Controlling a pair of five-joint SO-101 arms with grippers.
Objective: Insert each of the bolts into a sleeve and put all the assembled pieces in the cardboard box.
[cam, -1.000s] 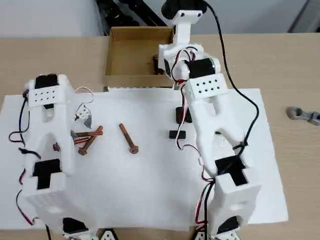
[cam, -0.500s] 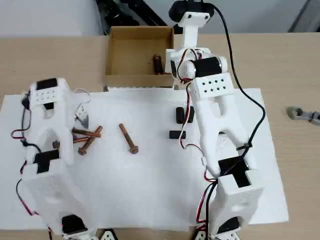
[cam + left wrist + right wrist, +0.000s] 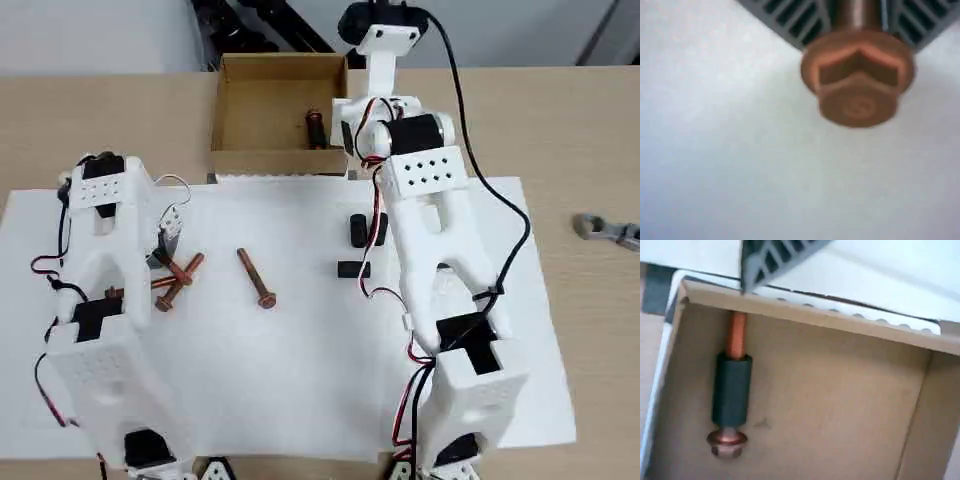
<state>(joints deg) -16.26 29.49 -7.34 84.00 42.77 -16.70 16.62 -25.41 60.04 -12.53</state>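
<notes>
Left gripper point(image 3: 168, 243) clamps the bolt point(image 3: 858, 80) by its shank, head facing wrist camera.

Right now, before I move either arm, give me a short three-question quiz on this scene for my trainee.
1. True or false: the cardboard box holds two assembled pieces.
2. Multiple choice: on the assembled piece in the box, the black sleeve sits A) up by the bolt's head, B) at the far tip of the shaft, C) off the bolt altogether.
3. Fill in: the left tool is shut on a ____.
Key: 1 false, there is one; 2 A; 3 bolt.
</notes>
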